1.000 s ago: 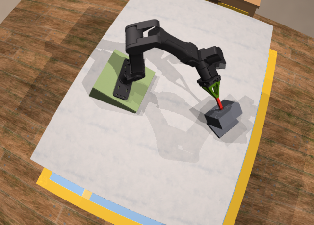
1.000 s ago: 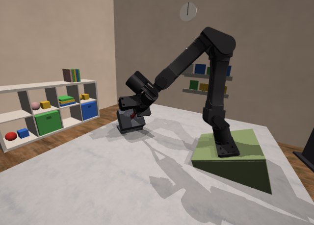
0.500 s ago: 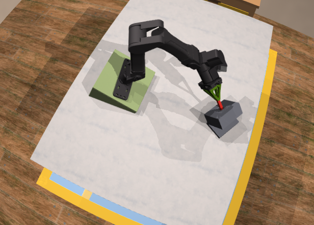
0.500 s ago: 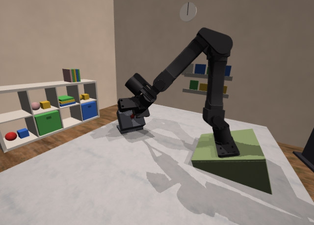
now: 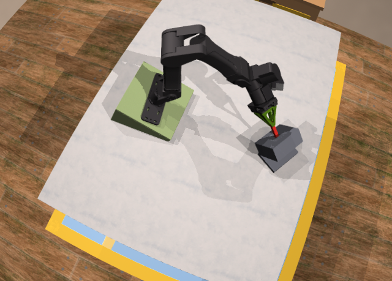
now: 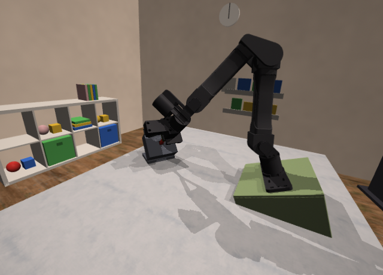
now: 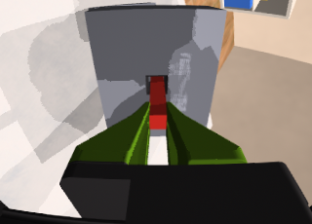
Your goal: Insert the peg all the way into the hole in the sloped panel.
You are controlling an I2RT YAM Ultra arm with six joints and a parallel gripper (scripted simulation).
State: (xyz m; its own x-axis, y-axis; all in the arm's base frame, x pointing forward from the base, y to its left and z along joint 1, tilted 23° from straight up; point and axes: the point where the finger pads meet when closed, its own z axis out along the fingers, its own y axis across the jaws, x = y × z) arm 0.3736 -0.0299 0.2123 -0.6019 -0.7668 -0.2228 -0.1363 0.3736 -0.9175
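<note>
The red peg (image 5: 275, 131) (image 6: 161, 141) (image 7: 158, 99) stands tilted between my green fingertips and the grey sloped panel. My gripper (image 5: 272, 125) (image 7: 158, 109) is shut on the peg near its upper end. The panel block (image 5: 286, 142) (image 6: 159, 150) (image 7: 132, 44) stands on the table. In the wrist view the peg's far end is in the square hole (image 7: 148, 85), with dark hole edges showing on both sides of it. Part of the peg stands out of the panel; its tip is hidden. In the exterior view the gripper's fingers are mostly hidden behind the wrist parts.
The arm's base sits on a green wedge block (image 5: 129, 93) (image 6: 278, 206) on the table (image 5: 152, 189) (image 6: 108, 222). The panel block is near the table edge with the yellow border (image 5: 327, 129). A white shelf (image 6: 58, 103) stands beyond the table.
</note>
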